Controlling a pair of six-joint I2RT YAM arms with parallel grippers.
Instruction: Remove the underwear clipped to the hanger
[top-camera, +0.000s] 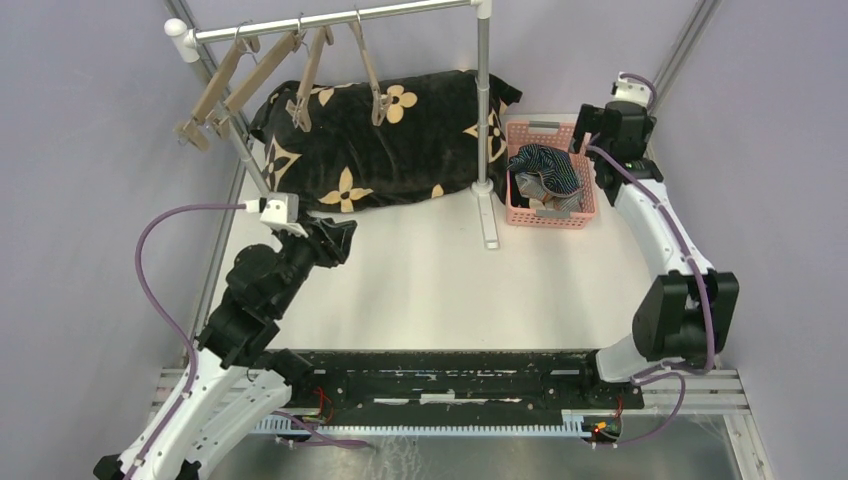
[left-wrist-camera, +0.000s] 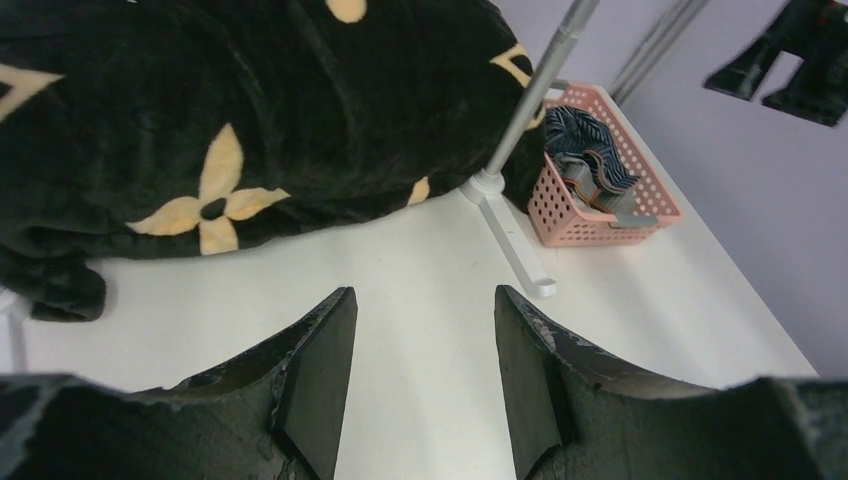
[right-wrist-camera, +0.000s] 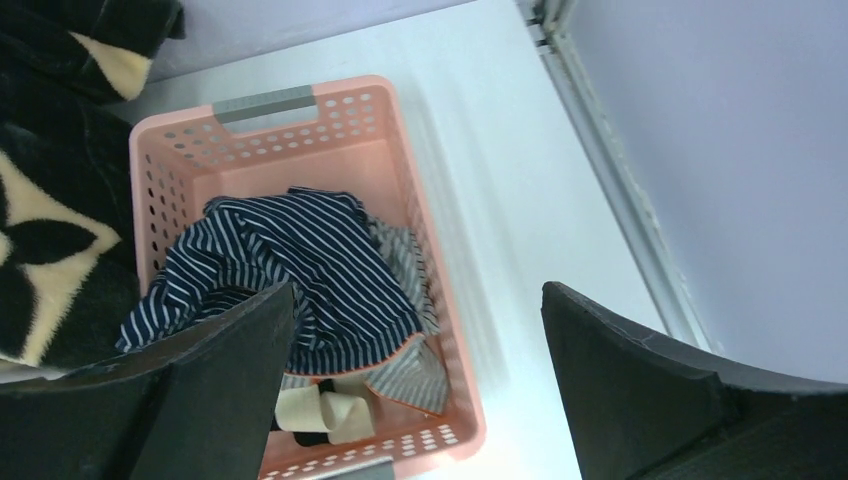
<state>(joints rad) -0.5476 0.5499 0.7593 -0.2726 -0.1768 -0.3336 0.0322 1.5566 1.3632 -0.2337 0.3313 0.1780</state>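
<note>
right gripper (right-wrist-camera: 417, 300) hung over the basket (right-wrist-camera: 350, 100) with its jaws spread wide and nothing between them. straight below, the navy briefs (right-wrist-camera: 300, 270) lay bunched in the basket, with the grey briefs (right-wrist-camera: 405, 375) partly under them on the side nearer the wall. some tan and black bits poked out at the near end, couldn't tell what they were.

left gripper (left-wrist-camera: 425, 300) was also open and empty, high over the bare table (top-camera: 430, 280), just off the near edge of the cloth (top-camera: 400, 140).

up on the rail (top-camera: 330, 20) the hangers (top-camera: 300, 70) hung with nothing in their clips, as far as the top view showed.

so to me this looked like the tail end of the job: unclipping done, underwear in the basket, right arm at the drop-off spot. next move was probably just lifting the right arm clear of the basket without snagging the fabric and parking both arms. if a pair was hidden somewhere i couldn't see, it'd need another reach to the clips, but nothing showed on them.
</note>
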